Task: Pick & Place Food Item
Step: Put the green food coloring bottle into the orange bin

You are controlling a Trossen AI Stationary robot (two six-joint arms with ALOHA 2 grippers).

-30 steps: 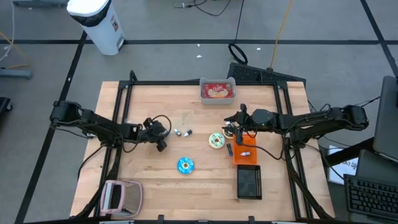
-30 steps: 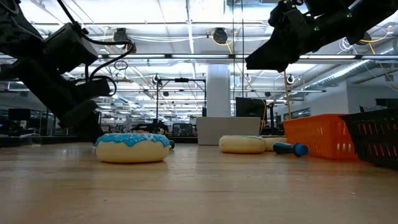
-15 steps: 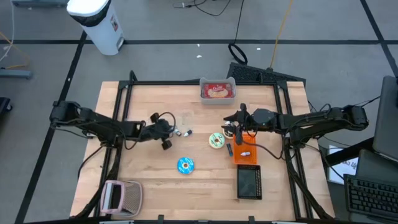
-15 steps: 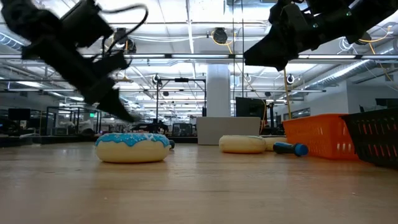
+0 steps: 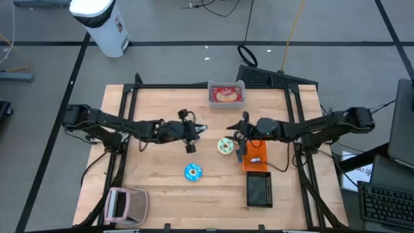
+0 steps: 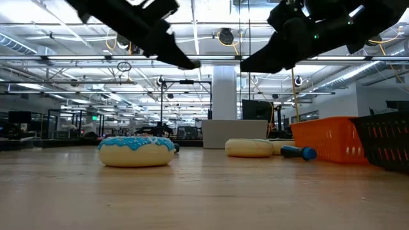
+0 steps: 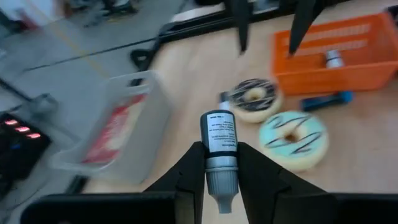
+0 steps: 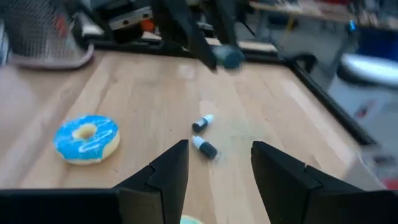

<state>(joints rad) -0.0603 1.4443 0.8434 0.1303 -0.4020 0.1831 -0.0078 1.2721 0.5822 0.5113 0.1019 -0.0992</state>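
My left gripper (image 5: pixel 193 134) hangs above the table's middle, shut on a small dropper bottle (image 7: pixel 218 134) with a black label and a grey cap. Two more small bottles (image 8: pixel 203 135) lie on the wood below it. A blue-iced donut (image 5: pixel 193 171) lies nearer the front edge. A mint donut (image 7: pixel 292 132) and a chocolate one (image 7: pixel 252 99) lie beside the orange basket (image 5: pixel 255 156). My right gripper (image 5: pixel 239 144) hovers open over those two donuts and touches nothing. My left gripper pinches the bottle's grey cap end (image 7: pixel 222 179) between its two fingers (image 7: pixel 192 177). The labelled body sticks out forward past the fingertips, along the fingers. The gripper slants slightly downward, toward the table's right side, and the bottle is lifted clear of the table.
A grey tub of red food (image 5: pixel 226 94) stands at the far edge. The orange basket holds a small bottle (image 7: pixel 333 59), and a blue marker (image 7: pixel 326 99) lies beside it. A black basket (image 5: pixel 259 189) sits near the front right, a pink-grey one (image 5: pixel 126 204) at the front left.
My left gripper has risen from the tabletop and swung toward the table's right, over the two loose bottles, tipping from pointing down to nearly level and rolling at the wrist. My right gripper has edged slightly toward the donuts.
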